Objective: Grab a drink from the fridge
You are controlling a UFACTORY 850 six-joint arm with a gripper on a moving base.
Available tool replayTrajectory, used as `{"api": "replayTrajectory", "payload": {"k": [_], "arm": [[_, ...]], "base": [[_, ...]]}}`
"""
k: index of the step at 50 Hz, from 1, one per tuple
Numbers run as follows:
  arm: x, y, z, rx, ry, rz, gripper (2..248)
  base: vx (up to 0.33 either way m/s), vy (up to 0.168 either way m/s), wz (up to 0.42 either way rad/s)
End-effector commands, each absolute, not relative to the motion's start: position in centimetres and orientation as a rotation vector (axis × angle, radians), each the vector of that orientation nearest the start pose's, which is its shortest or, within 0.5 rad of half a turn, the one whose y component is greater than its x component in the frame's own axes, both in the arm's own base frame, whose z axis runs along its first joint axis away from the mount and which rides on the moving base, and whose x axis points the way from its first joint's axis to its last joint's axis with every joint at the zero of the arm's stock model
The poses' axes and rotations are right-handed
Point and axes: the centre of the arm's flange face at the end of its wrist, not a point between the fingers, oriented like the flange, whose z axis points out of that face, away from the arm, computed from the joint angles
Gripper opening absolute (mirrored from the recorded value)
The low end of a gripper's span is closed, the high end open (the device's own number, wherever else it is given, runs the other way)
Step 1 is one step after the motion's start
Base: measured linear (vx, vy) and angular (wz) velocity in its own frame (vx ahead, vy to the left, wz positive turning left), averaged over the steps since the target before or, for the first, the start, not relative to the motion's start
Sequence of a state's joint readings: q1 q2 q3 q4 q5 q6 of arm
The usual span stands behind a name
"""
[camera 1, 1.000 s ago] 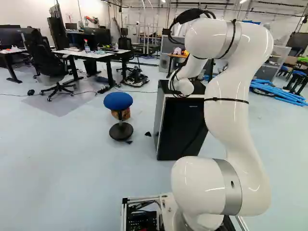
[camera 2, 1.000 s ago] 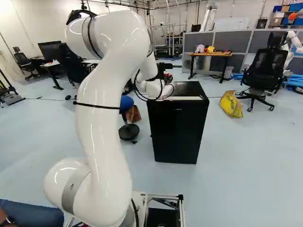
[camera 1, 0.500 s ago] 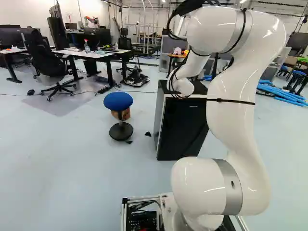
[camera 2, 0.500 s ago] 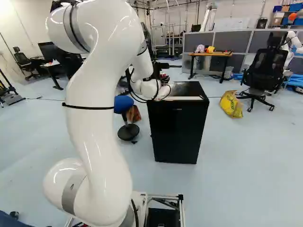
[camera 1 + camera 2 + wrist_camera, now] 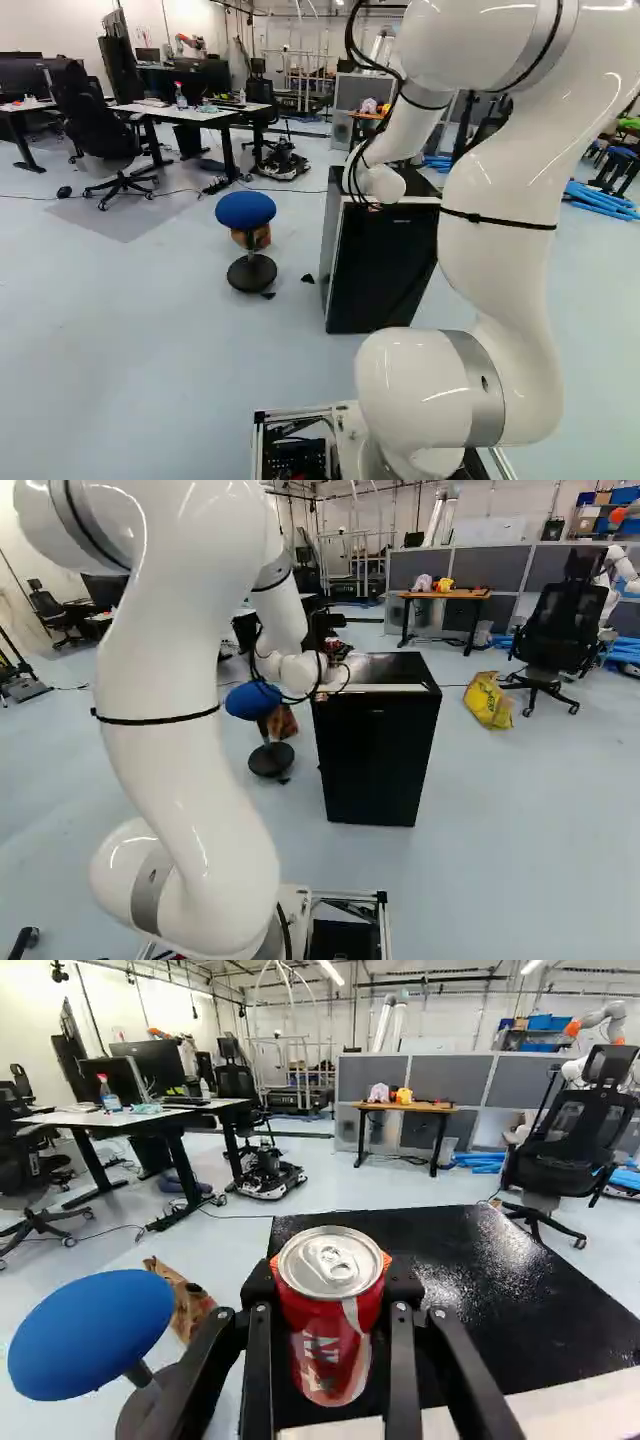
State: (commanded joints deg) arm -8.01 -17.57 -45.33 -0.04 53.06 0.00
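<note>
The gripper (image 5: pixel 332 1278) has a red drink can (image 5: pixel 333 1345) pinched between its 2 fingers, with orange pads (image 5: pixel 387 1259) pressing from opposite sides near the upper part of the can. Below and ahead of the gripper lies the dark top of the fridge (image 5: pixel 375 750), whose door looks closed; whether the can's base touches that top or hangs above it, I cannot tell. A blue stool (image 5: pixel 92 1332) stands off to 1 side of the gripper, lower than the fridge top. The can looks sealed, so it is probably full: fairly light for this arm, but with some weight at the bottom. Its thin metal wall is likely firm under pressure yet easy to dent if squeezed too hard, and smooth enough to slip, more so if chilled and damp. The best hold is around the middle of the side wall, square across the round body, leaving the rim and pull tab (image 5: pixel 337 1265) free; this grip sits a little high, so the base could swing if jolted. The can stands roughly upright, lid up, its long axis running from lid to base across the direction the gripper reaches. With the drink out, the fetching seems nearly done.
</note>
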Motion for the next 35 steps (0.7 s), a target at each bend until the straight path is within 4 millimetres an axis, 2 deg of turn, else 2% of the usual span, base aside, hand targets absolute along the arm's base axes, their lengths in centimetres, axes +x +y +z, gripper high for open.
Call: {"api": "replayTrajectory", "payload": {"k": [35], "arm": [[40.3,-2.8,40.6,-2.511,0.086,-1.957,98]], "base": [[0.0,0.0,0.0]]}}
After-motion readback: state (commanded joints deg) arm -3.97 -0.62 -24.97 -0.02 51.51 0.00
